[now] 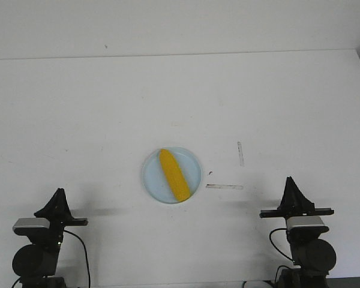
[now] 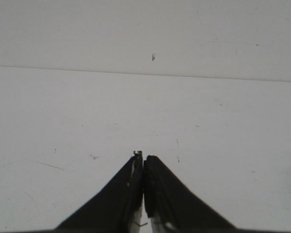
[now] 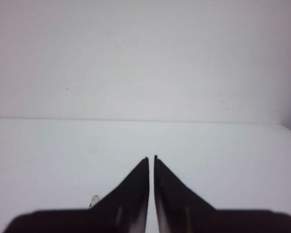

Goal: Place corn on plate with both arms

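The yellow corn (image 1: 173, 174) lies diagonally on the pale blue plate (image 1: 150, 171) in the middle of the white table, seen only in the front view. My left gripper (image 1: 59, 193) is at the near left, shut and empty, well apart from the plate; its closed tips show in the left wrist view (image 2: 143, 156). My right gripper (image 1: 291, 182) is at the near right, shut and empty, also apart from the plate; its tips show in the right wrist view (image 3: 151, 158) over bare table.
Two short strips of clear tape lie right of the plate: one flat (image 1: 224, 186) and one upright (image 1: 240, 153). A small dark speck (image 1: 210, 171) sits beside the plate. The table's far edge (image 1: 180, 55) meets a white wall.
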Tool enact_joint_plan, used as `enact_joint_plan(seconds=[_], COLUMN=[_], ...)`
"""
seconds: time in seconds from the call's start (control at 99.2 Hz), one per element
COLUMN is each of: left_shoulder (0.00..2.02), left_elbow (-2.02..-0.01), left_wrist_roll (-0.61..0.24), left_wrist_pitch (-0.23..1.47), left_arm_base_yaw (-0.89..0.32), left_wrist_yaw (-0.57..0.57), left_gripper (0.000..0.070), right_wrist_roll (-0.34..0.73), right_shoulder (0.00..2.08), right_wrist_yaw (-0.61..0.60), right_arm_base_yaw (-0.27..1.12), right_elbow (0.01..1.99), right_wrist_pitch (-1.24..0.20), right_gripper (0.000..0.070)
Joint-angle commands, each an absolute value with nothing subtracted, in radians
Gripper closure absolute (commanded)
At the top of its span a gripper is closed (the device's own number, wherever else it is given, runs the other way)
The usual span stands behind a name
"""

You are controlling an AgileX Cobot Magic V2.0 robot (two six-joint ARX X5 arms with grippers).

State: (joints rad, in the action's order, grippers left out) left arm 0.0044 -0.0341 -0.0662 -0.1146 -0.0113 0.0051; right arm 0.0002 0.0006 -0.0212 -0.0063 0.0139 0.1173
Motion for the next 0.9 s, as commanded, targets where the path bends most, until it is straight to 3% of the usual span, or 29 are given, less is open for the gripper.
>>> enact_joint_plan(seconds=[0.0,0.887], left_shoulder=[0.003,0.003], left_elbow=[-0.013,-0.013], left_wrist_roll=[-0.062,-0.062], left_wrist_pitch=[-0.129,-0.129], left_arm_base_yaw=[-0.012,-0.012], left_wrist_yaw=[0.007,0.007], left_gripper=[0.0699,0.0699], right_wrist_roll=[0.011,0.010], right_shoulder=[0.001,0.001], right_wrist_yaw=[-0.021,-0.026], right_arm_base_yaw=[-0.006,-0.006], right_elbow=[0.013,0.013], right_wrist_pitch=[0.111,0.072], right_gripper=[0.0685,0.0685])
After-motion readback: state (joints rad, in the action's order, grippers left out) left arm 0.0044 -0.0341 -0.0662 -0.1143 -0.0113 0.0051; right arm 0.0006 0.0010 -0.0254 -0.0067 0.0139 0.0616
